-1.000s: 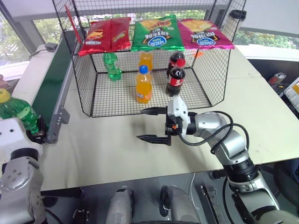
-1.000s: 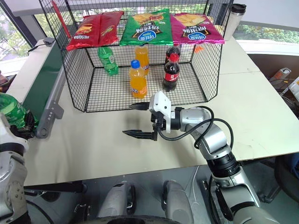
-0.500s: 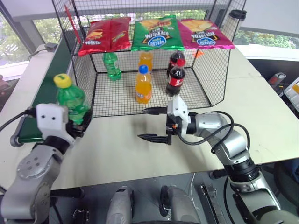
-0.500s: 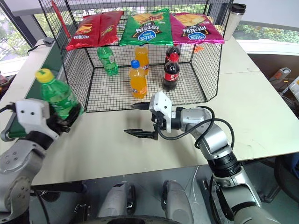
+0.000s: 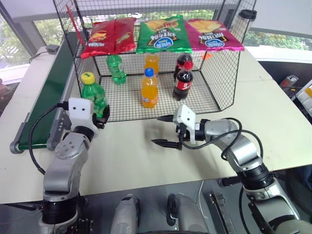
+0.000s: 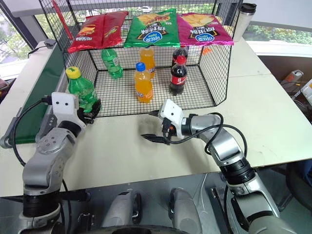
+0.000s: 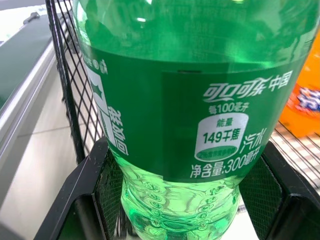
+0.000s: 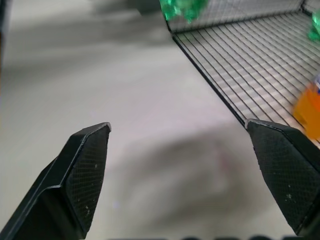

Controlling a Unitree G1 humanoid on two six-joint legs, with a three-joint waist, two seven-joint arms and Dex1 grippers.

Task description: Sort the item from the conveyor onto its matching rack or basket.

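Left claw (image 5: 100, 116) is clamped on the lower body of the bottle (image 5: 92, 95), held upright so it can be set down standing. The bottle sits at the cage's (image 5: 229, 73) front left corner, off the conveyor (image 5: 46, 92), likely bound for the green bottle (image 5: 116, 68) at the back left of the cage floor. Right claw (image 5: 165, 130) is spread wide and empty over the surface (image 5: 273, 117) just before the cage front, apparently on standby. The bottle's base is hidden behind the left claw; whether it touches the mesh cannot be told.
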